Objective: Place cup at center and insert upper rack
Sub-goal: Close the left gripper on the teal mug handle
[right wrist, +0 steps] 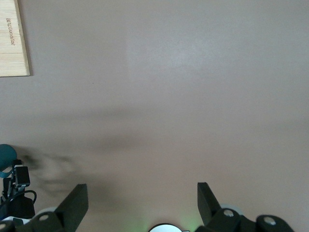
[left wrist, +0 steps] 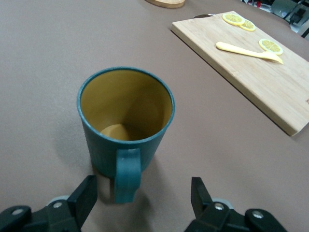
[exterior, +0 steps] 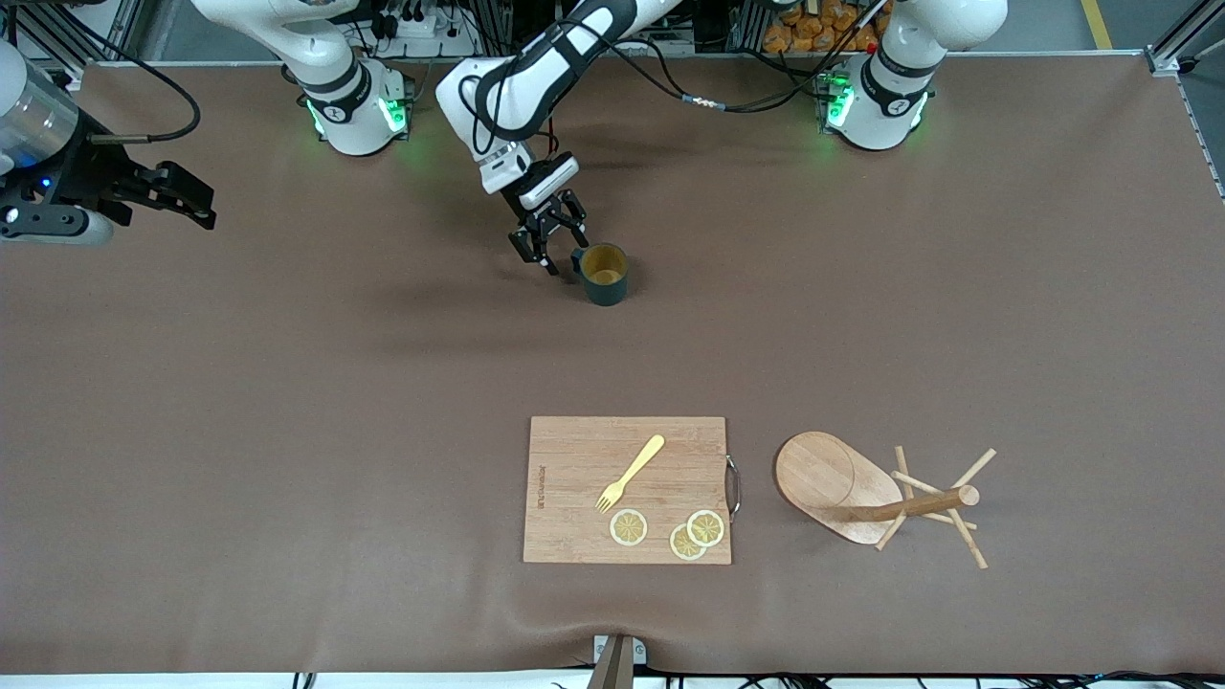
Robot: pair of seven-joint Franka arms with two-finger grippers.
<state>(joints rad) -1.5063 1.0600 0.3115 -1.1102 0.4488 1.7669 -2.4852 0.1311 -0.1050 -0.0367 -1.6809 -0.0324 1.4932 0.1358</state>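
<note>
nearest the front camera i have the light wooden mug tree with oval flat base and thin angled pegs (exterior: 866, 498), standing upright toward the left arm's end of the table, post standing up and pegs splayed. it looks stiff and light, but i'd judge the pegs the weak part; the round post near the base seems the sound place to grip. just beside it, toward the right arm's end, lies the rectangular wooden cutting board (exterior: 574, 498), carrying a pale yellow plastic fork (exterior: 630, 473) and three lemon slices (exterior: 706, 527).

farther from the camera, well apart from the board, the small dark teal mug with the mustard-yellow inside (exterior: 605, 274) stands upright and empty on the brown table cover (exterior: 287, 431). it reads as rigid and light, a smooth rim, probably a little slippery. its handle points at the left gripper (left wrist: 144, 198), whose fingers stand wide on either side of that handle, holding nothing. i'd pinch the handle squarely, or the wall at the rim.

the right gripper (exterior: 187, 201) waits in the air over the right arm's end of the table, fingers spread, empty.
</note>
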